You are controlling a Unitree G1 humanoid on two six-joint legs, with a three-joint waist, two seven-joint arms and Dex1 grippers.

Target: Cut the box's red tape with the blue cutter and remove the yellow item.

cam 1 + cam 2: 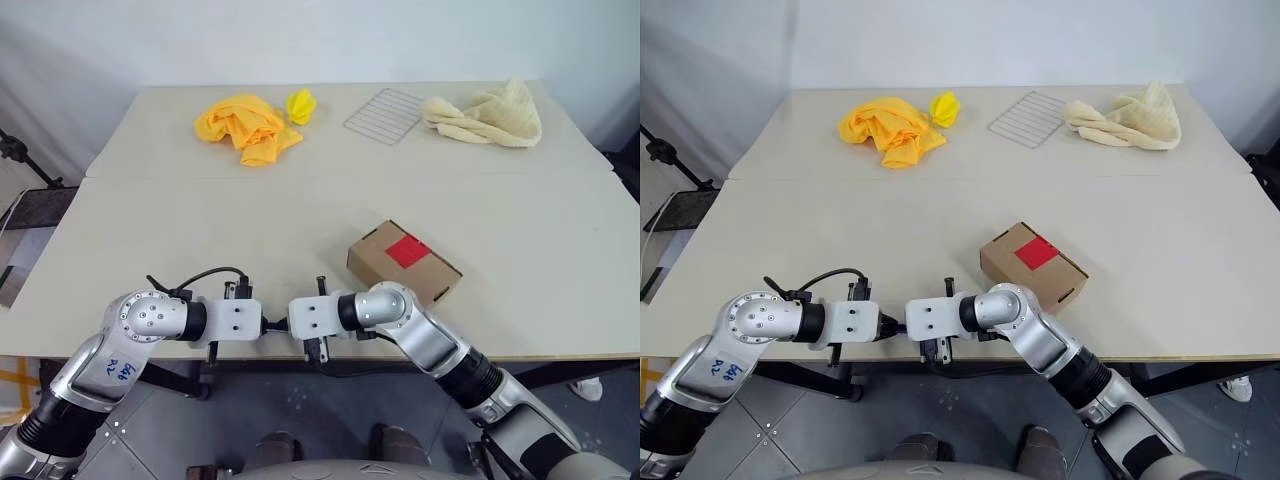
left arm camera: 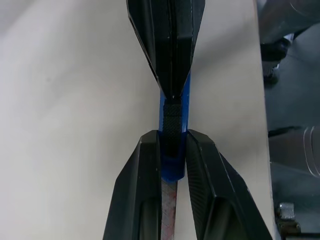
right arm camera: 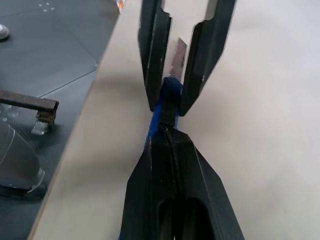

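Currently the blue cutter [image 2: 174, 150] is touched by both grippers: the left gripper [image 2: 172, 165] is clamped on its blade end, the right gripper [image 3: 167, 145] is shut with its tips on the dark slider, near the table's [image 1: 200, 230] front edge and just beside the box [image 1: 403, 262]. That box is seen closed, its red tape [image 1: 407, 250] uncut on top; its contents cannot be told.
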